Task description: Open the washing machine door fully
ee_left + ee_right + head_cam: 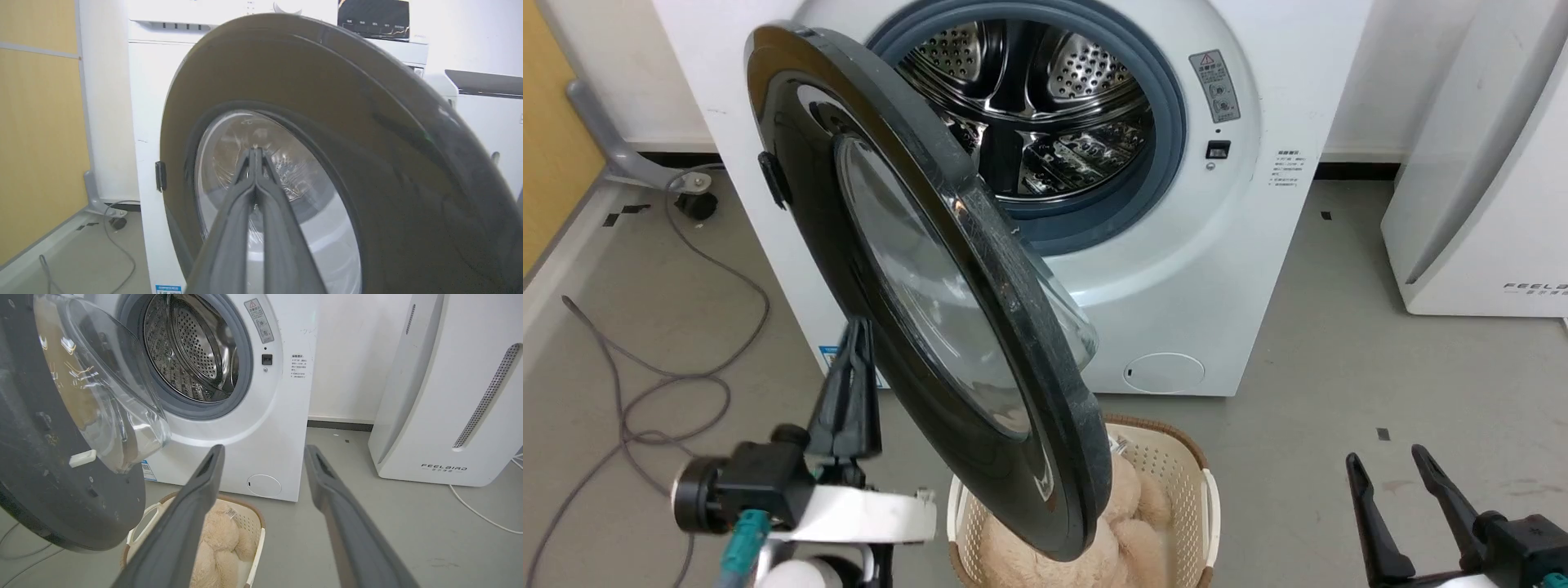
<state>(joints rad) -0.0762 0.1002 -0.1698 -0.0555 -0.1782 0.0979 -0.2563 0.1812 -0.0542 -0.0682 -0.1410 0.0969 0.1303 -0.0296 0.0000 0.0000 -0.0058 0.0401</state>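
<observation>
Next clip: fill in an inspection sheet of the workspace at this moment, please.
Surface: grey floor, few dark marks.
Job's things: washing machine door swung partly open; washing machine with steel drum exposed.
Clutter: basket holding plush toy, below the door.
Hands: left hand shut, tips at door's outer face, contact unclear; right hand open, empty.
Cables: grey cable loose on floor, left; white cable beside appliance.
Surroundings: FEELBIRD appliance right; yellow panel left.

The washing machine (1176, 269) stood at the floor's (1339, 367) far edge, its door (923, 302) swung out before it. A basket (1172, 469) holding a plush toy (1131, 500) sat below the door; another appliance (1478, 204) stood right.
</observation>
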